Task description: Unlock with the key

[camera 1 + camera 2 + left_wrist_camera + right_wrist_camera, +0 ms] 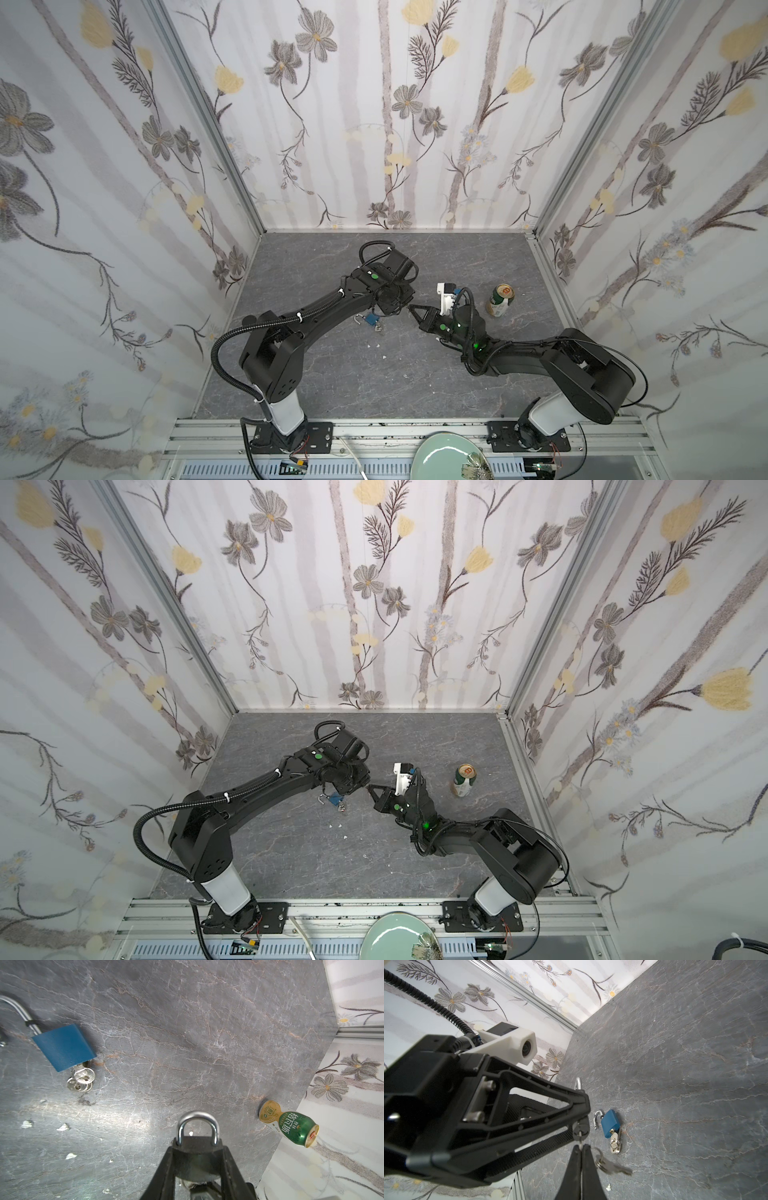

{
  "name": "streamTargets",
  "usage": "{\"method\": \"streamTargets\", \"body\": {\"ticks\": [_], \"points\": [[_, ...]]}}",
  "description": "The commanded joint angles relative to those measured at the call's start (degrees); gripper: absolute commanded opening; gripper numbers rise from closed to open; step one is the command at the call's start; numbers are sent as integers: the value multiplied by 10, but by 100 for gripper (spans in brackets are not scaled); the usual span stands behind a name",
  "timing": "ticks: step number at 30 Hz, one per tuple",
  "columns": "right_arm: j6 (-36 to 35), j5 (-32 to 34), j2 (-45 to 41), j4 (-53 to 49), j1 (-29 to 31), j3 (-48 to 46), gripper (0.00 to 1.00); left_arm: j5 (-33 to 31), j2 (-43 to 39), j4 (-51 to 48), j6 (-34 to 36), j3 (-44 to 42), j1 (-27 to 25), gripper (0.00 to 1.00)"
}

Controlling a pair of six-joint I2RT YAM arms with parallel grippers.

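Note:
My left gripper (197, 1148) is shut on a dark padlock (196, 1155), one finger on each side of its body. The silver shackle (197, 1120) sits closed in the body and points away from the wrist. In the right wrist view, my right gripper (580, 1149) is shut on a key (580, 1141) that enters the padlock's underside (581, 1127). Spare keys (612, 1166) hang from its ring beside the fingers. In both top views the two grippers meet tip to tip above the table's middle, the right gripper (412, 308) pointing left.
A blue padlock (371, 320) lies on the grey table (332, 374), its shackle swung open and a bunch of keys (81, 1080) in its keyhole. A green can (500, 300) stands to the right. White scraps (376, 345) lie nearer the front. A pale green plate (432, 453) sits by the front rail.

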Motion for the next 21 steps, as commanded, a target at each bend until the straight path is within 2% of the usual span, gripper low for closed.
{"method": "streamTargets", "body": {"ticks": [1,21], "points": [[1,-10,-1,84,-1,9,0,90,0,6,-6,-4,-9,2],[11,-23,-1,61,-2,17,0,89,-7,15,5,-8,-9,2]]}}
